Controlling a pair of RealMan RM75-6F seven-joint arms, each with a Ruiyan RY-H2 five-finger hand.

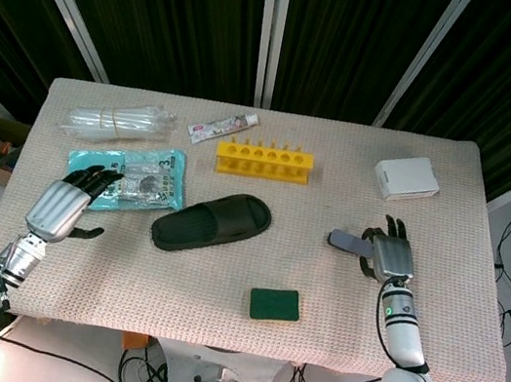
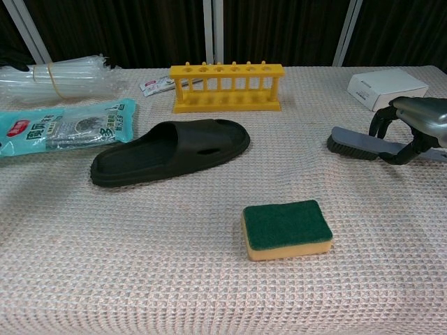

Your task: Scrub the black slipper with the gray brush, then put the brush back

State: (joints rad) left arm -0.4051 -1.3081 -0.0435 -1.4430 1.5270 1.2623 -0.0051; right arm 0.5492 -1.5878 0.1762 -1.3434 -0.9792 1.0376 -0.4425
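Slipper (image 1: 211, 223) lies sole-down at the middle of the counter (image 1: 221, 274), toe toward the upper right of the head view, touched by neither hand. Right of it, at the right side of the frame, the brush (image 2: 363, 144) rests flat on the cloth with its bristle head pointing left. The right hand (image 1: 391, 255) sits over the brush's handle, fingers (image 2: 383, 124) curled down around it, but whether they actually clamp it I cannot tell. The left hand (image 1: 63, 207) hovers at the left edge of the frame, fingers apart and holding nothing, just beside a teal packet (image 1: 134, 179). A green sponge (image 1: 275, 304) lies below the slipper, a yellow rack (image 1: 266, 160) above it, a white box (image 1: 406, 178) at upper right.
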